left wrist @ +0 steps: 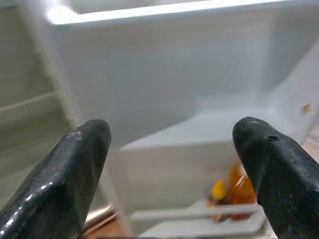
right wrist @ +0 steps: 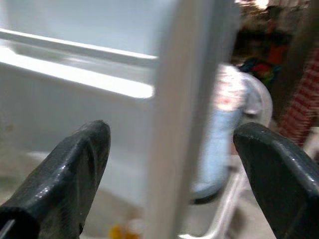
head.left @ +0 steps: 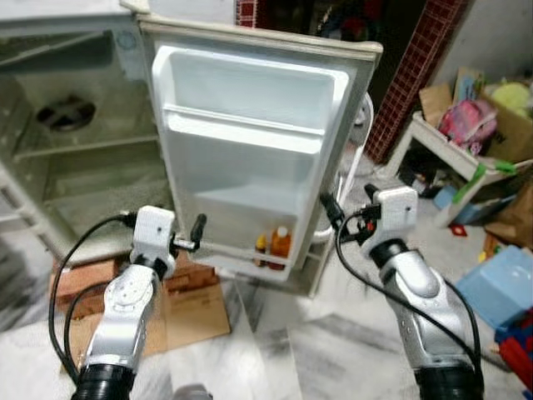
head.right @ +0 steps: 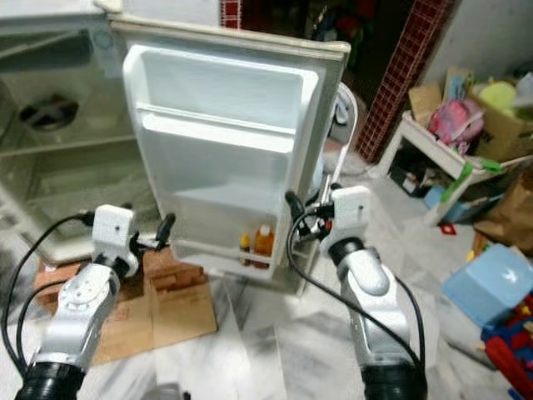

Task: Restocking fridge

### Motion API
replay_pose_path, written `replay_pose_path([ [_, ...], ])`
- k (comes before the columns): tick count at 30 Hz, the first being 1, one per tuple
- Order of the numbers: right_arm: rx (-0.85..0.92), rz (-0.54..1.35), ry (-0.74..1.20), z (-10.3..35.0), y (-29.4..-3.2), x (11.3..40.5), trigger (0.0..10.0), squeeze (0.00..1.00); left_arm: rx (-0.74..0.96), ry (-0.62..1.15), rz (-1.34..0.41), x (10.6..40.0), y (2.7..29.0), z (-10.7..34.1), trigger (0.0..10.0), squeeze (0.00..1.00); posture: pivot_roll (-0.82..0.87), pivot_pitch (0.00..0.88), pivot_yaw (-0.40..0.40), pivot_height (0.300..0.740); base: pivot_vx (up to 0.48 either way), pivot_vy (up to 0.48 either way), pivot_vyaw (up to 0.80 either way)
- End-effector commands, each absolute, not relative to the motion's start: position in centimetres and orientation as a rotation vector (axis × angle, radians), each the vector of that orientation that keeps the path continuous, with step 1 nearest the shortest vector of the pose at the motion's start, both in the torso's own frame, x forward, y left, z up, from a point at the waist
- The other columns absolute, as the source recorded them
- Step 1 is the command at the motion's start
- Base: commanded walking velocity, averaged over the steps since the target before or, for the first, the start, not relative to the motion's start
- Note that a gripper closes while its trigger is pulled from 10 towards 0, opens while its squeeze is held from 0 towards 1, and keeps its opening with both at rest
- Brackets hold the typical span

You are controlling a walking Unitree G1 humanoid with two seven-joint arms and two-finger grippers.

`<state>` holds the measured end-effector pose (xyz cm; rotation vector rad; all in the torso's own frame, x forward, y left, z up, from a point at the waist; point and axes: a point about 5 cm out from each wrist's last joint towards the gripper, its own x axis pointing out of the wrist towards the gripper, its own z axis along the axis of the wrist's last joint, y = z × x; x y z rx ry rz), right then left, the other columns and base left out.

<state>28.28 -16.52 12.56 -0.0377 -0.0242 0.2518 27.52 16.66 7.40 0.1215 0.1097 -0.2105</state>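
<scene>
White fridge point(head.left: 75, 158) stands open across the upper left of the left eye view, its pale plastic door point(head.left: 258, 133) swung wide at centre, with two small orange bottles point(head.left: 275, 244) on the door's bottom shelf. Left gripper point(head.left: 196, 233), at lower left, hovers just before the door's lower edge with fingers point(left wrist: 75, 169) spread apart and empty. Right gripper point(head.left: 350, 212), right of centre, straddles the door's outer edge, its fingers point(right wrist: 75, 164) also apart.
</scene>
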Motion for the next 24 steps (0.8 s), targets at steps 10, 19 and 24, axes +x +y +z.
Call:
replay_pose_path([
  [10, -0.066, 0.208, -0.065, 13.6, -17.7, 29.7, 10.0, 0.0, 0.135, 0.119, -0.223, 27.5, 15.8, 7.3, 10.0, 0.0, 0.05, 0.0, -0.063, 0.74, 0.238, -0.353, 0.56],
  [19, -0.079, 0.222, -0.06, 13.0, -17.6, 29.7, 10.0, 0.0, 0.152, 0.128, -0.207, 27.4, 16.1, 7.3, 10.0, 0.0, 0.06, 0.0, -0.058, 0.74, 0.0, -0.454, 0.0],
  [24, -0.037, 0.385, -0.031, 12.5, -16.6, 28.9, 10.0, 0.0, 0.165, 0.131, -0.205, 27.4, 16.2, 7.2, 10.0, 0.0, 0.06, 0.0, -0.058, 0.74, 0.0, -0.437, 0.0],
])
